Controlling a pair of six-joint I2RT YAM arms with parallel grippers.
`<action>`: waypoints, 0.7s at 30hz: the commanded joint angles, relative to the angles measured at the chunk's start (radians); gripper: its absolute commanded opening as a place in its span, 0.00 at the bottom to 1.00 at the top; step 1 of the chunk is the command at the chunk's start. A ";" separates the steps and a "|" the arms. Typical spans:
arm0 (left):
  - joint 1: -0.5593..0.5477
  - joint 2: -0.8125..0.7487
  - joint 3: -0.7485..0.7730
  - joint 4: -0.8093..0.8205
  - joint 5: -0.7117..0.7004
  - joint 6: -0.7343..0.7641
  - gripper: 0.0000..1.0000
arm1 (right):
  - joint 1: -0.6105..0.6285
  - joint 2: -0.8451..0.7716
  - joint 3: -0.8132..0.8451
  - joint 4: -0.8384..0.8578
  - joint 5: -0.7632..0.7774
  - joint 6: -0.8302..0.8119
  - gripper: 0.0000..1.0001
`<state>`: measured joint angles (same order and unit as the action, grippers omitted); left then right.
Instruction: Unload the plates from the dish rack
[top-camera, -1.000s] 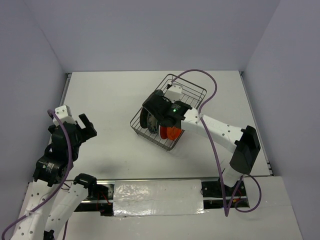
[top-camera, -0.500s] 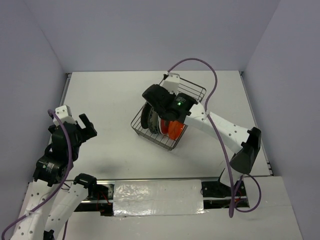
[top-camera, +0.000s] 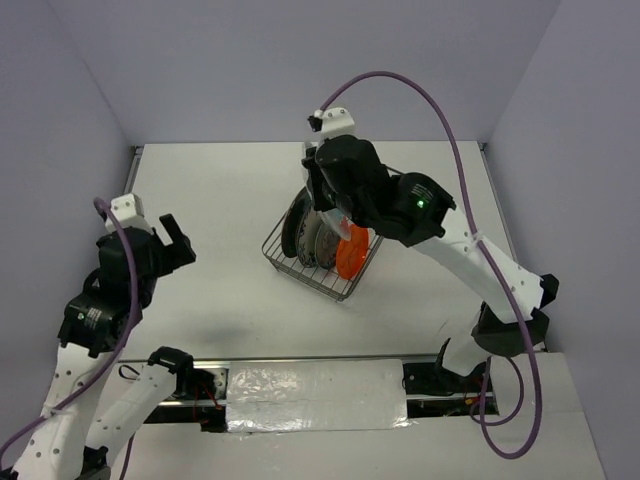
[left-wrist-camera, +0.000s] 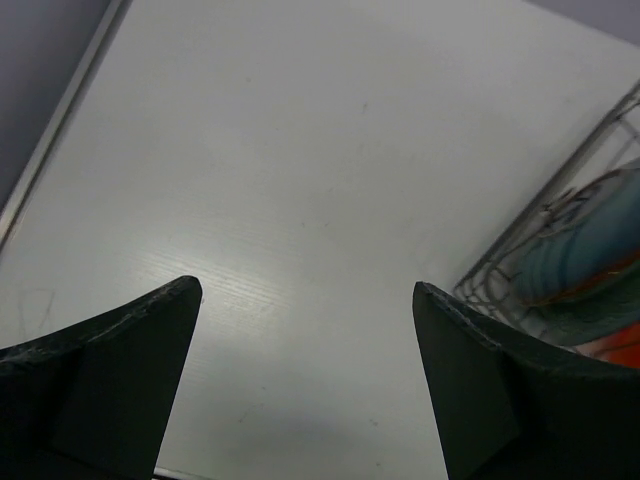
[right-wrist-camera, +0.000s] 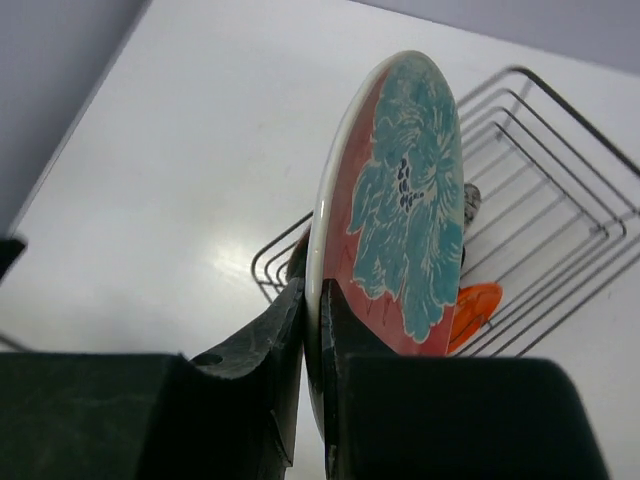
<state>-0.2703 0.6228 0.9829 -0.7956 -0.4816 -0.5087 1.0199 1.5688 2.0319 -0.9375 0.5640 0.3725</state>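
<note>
A red-and-teal plate (right-wrist-camera: 400, 210) is held upright over the dish rack (right-wrist-camera: 545, 190) by the clamped right gripper (right-wrist-camera: 312, 300); the left gripper (left-wrist-camera: 308, 300) is spread wide, empty.

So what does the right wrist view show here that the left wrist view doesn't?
Only the right wrist view shows the red-and-teal plate, pinched edge-on between the right fingers above the dish rack. Only the left wrist view shows the left fingers, spread wide over the table, and a teal plate standing in the rack. Both show the rack, the orange plate and the table.
</note>
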 joint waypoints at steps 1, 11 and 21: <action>-0.003 0.021 0.190 -0.019 0.113 -0.053 1.00 | 0.065 -0.101 0.120 0.121 -0.218 -0.341 0.00; -0.003 0.060 0.531 -0.054 0.492 -0.405 1.00 | 0.525 -0.274 -0.470 0.538 0.319 -1.144 0.00; -0.003 0.009 0.198 0.030 0.816 -0.522 1.00 | 0.674 -0.207 -0.705 0.988 0.491 -1.587 0.00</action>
<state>-0.2703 0.6460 1.2129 -0.7937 0.2184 -0.9943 1.6722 1.3884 1.2839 -0.3088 0.8757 -0.9447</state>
